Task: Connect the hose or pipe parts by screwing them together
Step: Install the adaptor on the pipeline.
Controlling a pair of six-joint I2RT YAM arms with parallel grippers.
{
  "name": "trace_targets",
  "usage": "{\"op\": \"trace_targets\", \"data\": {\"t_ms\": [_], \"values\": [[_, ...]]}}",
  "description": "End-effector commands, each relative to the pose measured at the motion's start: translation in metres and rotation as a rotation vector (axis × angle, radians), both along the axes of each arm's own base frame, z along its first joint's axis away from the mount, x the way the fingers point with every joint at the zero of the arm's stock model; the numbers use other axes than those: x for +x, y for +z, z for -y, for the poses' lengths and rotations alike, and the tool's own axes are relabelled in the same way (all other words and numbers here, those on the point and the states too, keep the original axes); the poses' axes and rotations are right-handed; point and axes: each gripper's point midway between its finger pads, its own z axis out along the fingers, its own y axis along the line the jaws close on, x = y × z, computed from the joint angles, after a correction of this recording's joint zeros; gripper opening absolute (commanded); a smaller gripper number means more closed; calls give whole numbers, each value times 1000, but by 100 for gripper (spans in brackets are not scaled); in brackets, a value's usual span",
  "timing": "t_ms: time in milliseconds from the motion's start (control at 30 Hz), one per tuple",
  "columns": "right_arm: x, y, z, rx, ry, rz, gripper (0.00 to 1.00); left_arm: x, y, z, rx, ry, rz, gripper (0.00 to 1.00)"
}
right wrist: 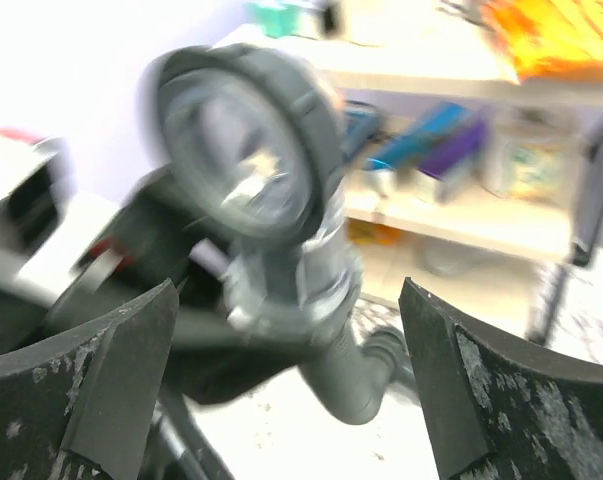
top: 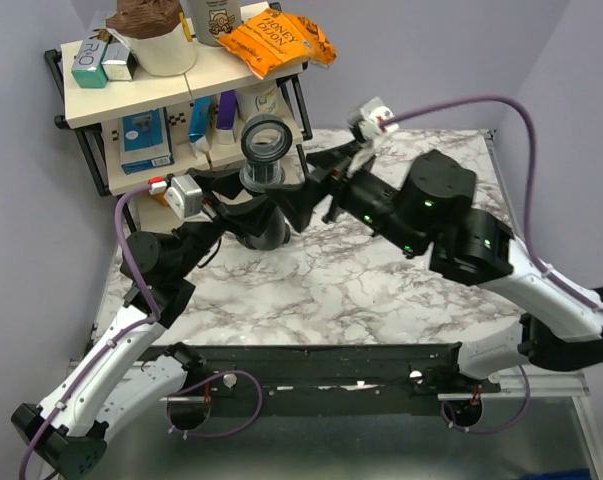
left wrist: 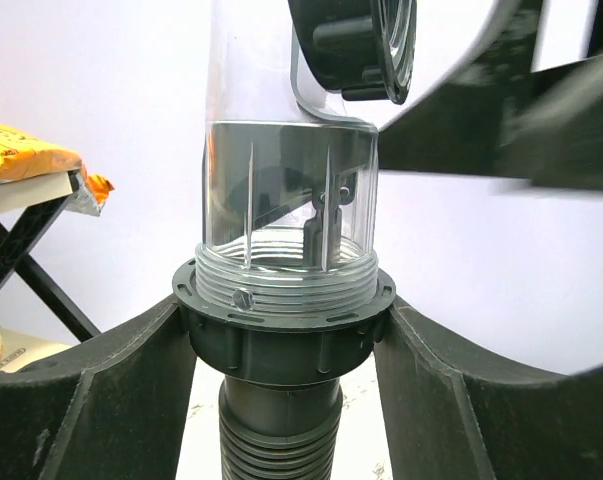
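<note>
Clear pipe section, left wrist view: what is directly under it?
A dark grey collar held between the jaws of the left gripper, then a ribbed hose. The collar hides the bottom edge of the clear section; the hose's lower end is out of frame.

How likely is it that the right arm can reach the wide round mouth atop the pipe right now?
Probably yes. The right gripper has its jaws wide open, with the round mouth close ahead and nothing between. The left gripper grips lower, at the threaded collar, leaving the top free.
</note>
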Motion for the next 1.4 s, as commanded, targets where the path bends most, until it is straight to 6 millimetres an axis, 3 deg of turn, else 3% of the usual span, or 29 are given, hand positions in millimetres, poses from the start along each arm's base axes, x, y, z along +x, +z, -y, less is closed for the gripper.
{"op": "trace_targets", "data": {"t_ms": [0, 67, 133, 167, 200, 267, 333, 467, 667, 800, 933, 1133, 1233, 1267, 1367], "values": [[-58, 11, 1, 31, 388, 150, 100, -18, 21, -5, -79, -60, 43, 0], [-57, 14, 21, 29, 397, 192, 100, -33, 23, 2, -62, -151, 61, 0], [-68, 18, 33, 23, 468, 258, 100, -51, 27, 9, -66, -257, 66, 0], [-62, 18, 38, 16, 461, 271, 100, -59, 27, 12, -50, -306, 77, 0], [-66, 14, 38, 4, 494, 278, 100, -75, 27, 17, -25, -382, 109, 0], [-56, 12, 41, -16, 482, 282, 100, -87, 28, 20, -17, -457, 103, 0], [-58, 12, 38, -18, 529, 279, 100, -101, 29, 22, 10, -518, 128, 0], [-59, 12, 28, -23, 609, 288, 100, -111, 28, 24, 31, -568, 133, 0], [-78, 22, 10, 3, 779, 339, 100, -111, 28, 24, 32, -567, 132, 0], [-79, 27, 0, 14, 822, 341, 99, -109, 25, 24, 30, -556, 130, 0], [-77, 22, -10, 9, 857, 326, 84, -105, 24, 23, 27, -534, 131, 0], [-70, 11, -14, 3, 839, 270, 36, -98, 28, 21, 9, -498, 128, 0], [-67, 11, -12, 3, 816, 269, 19, -96, 31, 20, -1, -486, 129, 0], [-65, 10, -12, 1, 807, 263, 9, -95, 32, 20, -5, -479, 127, 0], [-58, 11, -11, 8, 761, 239, 1, -83, 38, 16, -38, -415, 119, 0]]}}
